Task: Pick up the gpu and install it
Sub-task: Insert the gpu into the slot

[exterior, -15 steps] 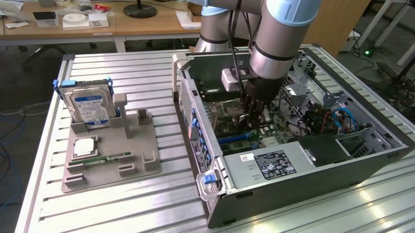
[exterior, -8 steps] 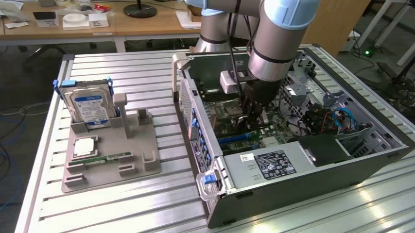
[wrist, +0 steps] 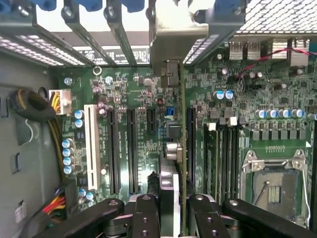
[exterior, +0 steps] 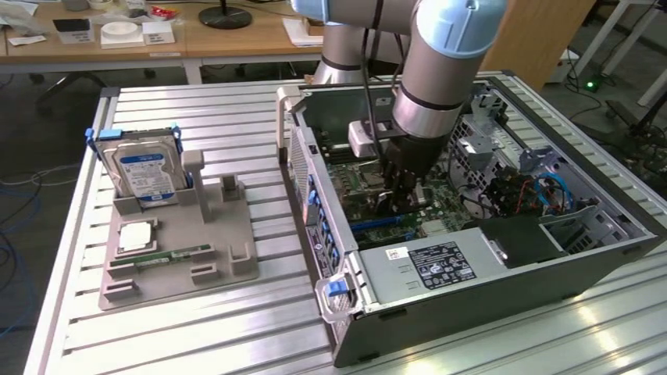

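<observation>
Currently, a slatted table (exterior: 208, 117) is being shown. At the exterior view's left, a grey tray (exterior: 177, 273) is being used to carry an upright hard drive (exterior: 146, 176) and a flat memory stick (exterior: 172, 255). Towards the middle, an open case (exterior: 501, 305) is being kept on its side. The arm (exterior: 438, 70) is being reached down into it, with the gripper (exterior: 401, 183) being held low over the motherboard (exterior: 360, 183). At the exterior view's right, blue cables (exterior: 542, 191) are being seen inside the case.

In the wrist view, the gpu (wrist: 173, 148) is being gripped edge-on between the fingers (wrist: 146, 215), which are being kept narrow and closed on its two faces. The card is being held upright over the board, in line with the long dark slots (wrist: 131, 148). Whether its edge is touching a slot cannot be told. Its bracket (wrist: 173, 39) is being pointed towards the case's rear slats.

The card is being judged light and stiff but fragile: the thin board could be flexed or cracked, and small parts could be knocked off. A hold across the flat faces, over the cooler and away from the contact edge, is being judged safest, with any pressure being kept straight along the board.
</observation>
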{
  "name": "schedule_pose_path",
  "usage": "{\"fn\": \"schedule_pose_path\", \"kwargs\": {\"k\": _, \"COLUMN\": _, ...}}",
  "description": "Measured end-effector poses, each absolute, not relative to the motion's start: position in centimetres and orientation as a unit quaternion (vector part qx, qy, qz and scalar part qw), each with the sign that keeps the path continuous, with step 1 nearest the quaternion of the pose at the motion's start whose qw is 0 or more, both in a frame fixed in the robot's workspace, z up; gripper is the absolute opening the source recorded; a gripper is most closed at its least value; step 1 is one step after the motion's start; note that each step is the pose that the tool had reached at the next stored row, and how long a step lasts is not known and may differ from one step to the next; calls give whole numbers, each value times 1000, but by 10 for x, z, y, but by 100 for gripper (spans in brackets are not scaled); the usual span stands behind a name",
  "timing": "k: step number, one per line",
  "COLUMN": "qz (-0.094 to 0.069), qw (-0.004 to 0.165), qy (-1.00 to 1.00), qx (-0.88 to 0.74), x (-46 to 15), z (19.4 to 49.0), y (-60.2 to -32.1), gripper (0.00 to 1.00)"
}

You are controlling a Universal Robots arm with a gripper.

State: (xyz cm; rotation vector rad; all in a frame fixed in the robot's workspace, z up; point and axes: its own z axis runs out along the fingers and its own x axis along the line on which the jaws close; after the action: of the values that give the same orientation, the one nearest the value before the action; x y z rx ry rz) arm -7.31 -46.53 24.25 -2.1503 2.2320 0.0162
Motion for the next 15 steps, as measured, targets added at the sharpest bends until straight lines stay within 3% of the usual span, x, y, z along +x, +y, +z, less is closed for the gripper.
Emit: {"fn": "schedule_pose_path", "kwargs": {"k": 15, "qz": 6, "qw": 20, "qy": 720, "qx": -694, "x": -79, "z": 237, "y": -465, "gripper": 28}}
